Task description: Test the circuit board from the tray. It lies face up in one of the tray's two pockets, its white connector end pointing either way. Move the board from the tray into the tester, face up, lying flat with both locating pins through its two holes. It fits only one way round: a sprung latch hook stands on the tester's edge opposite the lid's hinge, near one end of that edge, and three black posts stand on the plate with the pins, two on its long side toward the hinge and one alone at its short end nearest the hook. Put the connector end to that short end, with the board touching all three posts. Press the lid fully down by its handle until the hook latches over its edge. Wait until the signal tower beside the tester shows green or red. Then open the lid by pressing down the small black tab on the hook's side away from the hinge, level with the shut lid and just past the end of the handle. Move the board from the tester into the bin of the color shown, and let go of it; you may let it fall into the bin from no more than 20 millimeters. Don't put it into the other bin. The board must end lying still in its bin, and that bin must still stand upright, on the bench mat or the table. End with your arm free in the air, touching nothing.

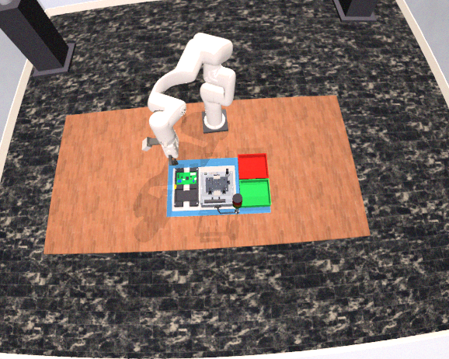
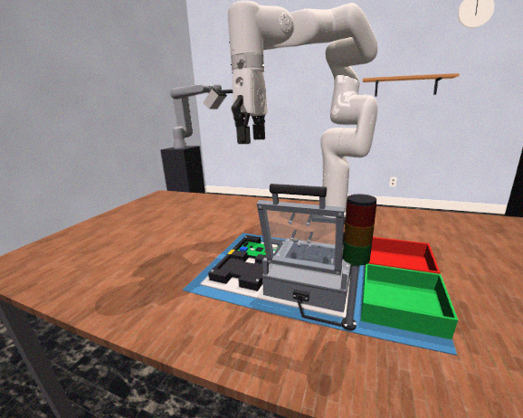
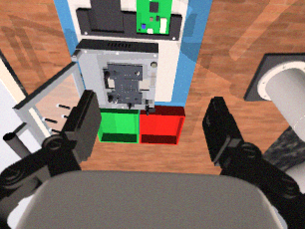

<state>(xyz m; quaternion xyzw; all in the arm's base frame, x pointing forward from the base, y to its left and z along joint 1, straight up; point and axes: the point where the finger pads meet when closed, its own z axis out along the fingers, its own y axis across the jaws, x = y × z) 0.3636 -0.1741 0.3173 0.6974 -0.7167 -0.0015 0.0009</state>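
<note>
End effector (image 2: 250, 130) high above worktop (image 2: 118, 253), fingers spread wide, nothing between them. Hangs over the far edge of the blue mat (image 1: 203, 213), near the tray (image 1: 179, 205) and well above it.

Circuit board (image 1: 186, 178) face up in the tray's pocket nearer the arm's base; other pocket dark, no board in it. Green face visible in wrist view (image 3: 153, 16) with small dark and blue parts. White connector end not resolved with certainty from here.

Tester (image 2: 305, 281) just beside the tray, lid (image 2: 299, 235) standing open, handle (image 2: 298, 190) on top. Plate (image 1: 217, 183) bare, no board on it. Signal tower (image 2: 359, 228) unlit as far as can be judged. Red bin (image 1: 252, 165) and green bin (image 1: 255, 193) side by side past the tester, both upright.

Step in hand, as judged: approach for first pick; nothing of the task done yet.

For a clean pick:
- Centre over the board before descending; come straight down.
- Span the board's narrow width, so the ends stay free for seating against the posts.
- Confirm connector end during descent; plan wrist turn accordingly.
- Keep fingers spread until astride both long edges; avoid pocket walls.
- Lift level; keep clear of the upright lid on transfer.
</note>
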